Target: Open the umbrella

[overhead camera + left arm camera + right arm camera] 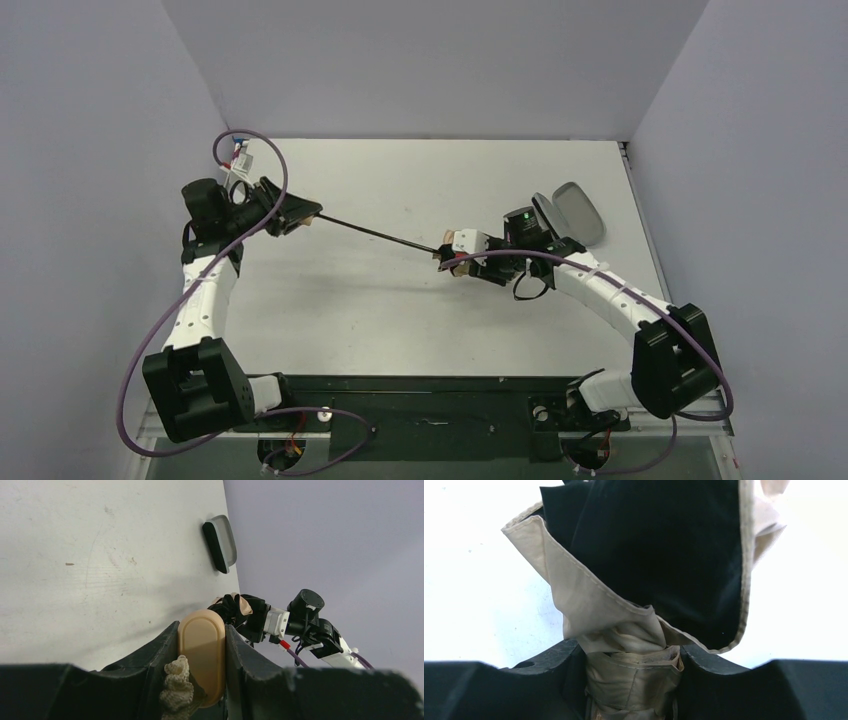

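Note:
The umbrella is stretched between my two grippers above the table, its thin black shaft (375, 233) drawn out long. My left gripper (300, 216) is shut on the small tan handle (201, 652), with a woven wrist cord (177, 686) hanging beside it. My right gripper (452, 258) is shut on the bunched tan canopy fabric (631, 675). In the right wrist view the loose canopy folds show tan edges and a black underside (659, 550). The canopy is still collapsed around the far end of the shaft (232, 607).
A grey and black case (572, 212) lies on the white table (400, 320) at the back right, just behind the right arm; it also shows in the left wrist view (221, 542). Grey walls enclose the table on three sides.

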